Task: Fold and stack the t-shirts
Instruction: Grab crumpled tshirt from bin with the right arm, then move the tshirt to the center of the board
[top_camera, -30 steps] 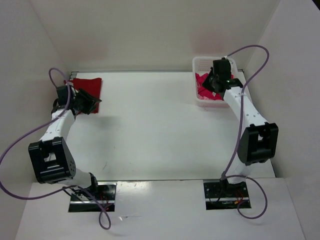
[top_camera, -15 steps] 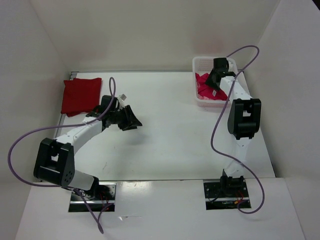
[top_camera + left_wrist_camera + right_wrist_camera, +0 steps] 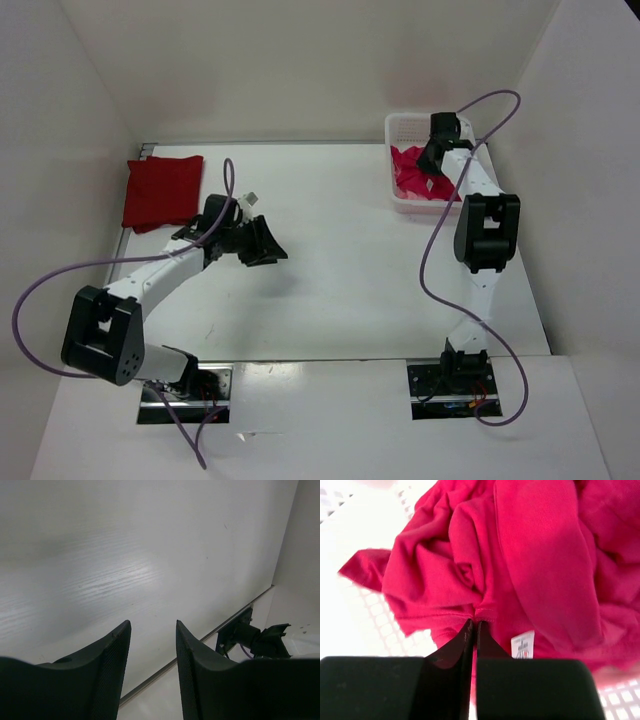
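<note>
R gripper (image 3: pixel 472 630) is pinching shut on a hem fold of the magenta shirt (image 3: pixel 540 555), tips meeting w/ only a sliver of cloth between. That shirt is lying crumpled inside the white basket (image 3: pixel 402 128), at approx 1 o'clock on the table (image 3: pixel 350 270). Its white label (image 3: pixel 522 645) is sitting just at 3 o'clock of the tips. L gripper (image 3: pixel 152 626) is hanging w/ jaws apart, nothing between them, over bare tabletop at approx 9 o'clock of centre. Dark red shirt (image 3: pixel 160 190) is lying folded flat at 10 o'clock, well apart from both grippers.

Risks, as I'm judging them:
- Grip is catching v. little cloth, so the hem may be slipping out on the lift.
- Shirt is bunched, so a pull may be dragging up a tangle, or whatever's under it, not one clean layer.
- Cloth snagging the lattice could be tipping or hauling the light basket along.
- L gripper is sitting far off, so any two-handed spread is needing a long reach.

Count: 2 grippers; 1 basket; 1 label; shirts clearly showing: 2 (1 dark red, 1 magenta). A paler pink patch (image 3: pixel 620 672) at 5 o'clock of the R wrist view may be a 3rd; can't tell.
</note>
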You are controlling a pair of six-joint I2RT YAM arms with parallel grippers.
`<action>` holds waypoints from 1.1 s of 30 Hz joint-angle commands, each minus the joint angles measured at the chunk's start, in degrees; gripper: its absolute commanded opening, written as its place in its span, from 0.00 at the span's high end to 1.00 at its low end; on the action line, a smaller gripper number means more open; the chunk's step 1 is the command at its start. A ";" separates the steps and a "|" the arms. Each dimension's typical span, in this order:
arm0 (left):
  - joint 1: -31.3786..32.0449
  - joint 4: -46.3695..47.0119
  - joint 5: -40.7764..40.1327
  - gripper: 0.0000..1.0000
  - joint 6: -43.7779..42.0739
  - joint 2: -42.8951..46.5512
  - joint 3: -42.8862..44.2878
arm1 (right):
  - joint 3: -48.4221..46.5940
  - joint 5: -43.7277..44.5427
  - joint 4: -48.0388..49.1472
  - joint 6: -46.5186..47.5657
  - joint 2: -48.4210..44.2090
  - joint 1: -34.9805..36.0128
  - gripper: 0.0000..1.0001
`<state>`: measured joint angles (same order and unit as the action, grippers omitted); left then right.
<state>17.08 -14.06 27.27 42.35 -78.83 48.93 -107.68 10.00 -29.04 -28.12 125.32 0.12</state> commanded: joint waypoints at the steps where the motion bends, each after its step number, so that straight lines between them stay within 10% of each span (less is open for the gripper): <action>1: -1.87 -0.79 0.76 0.51 -0.69 2.10 3.98 | 2.20 -0.68 2.49 -1.49 -13.64 -0.38 1.00; 10: -8.90 -1.41 6.12 0.51 0.97 -2.03 11.80 | -1.46 -15.52 2.58 -2.20 -39.25 4.96 1.00; 22: -26.91 1.67 13.86 0.43 7.92 -2.82 11.20 | -18.36 -52.53 15.93 -15.38 -34.88 25.36 1.00; 30: -33.95 -1.75 11.67 0.36 5.03 0.25 12.51 | 20.09 -45.26 20.25 -8.00 -42.59 21.52 0.94; 33: -33.96 -3.24 8.51 0.33 3.01 1.30 13.04 | 36.45 -38.41 21.92 -11.33 -46.38 14.31 0.70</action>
<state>-16.80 -16.12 37.71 48.23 -80.31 59.53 -81.71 -36.03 -9.26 -38.94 84.90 21.06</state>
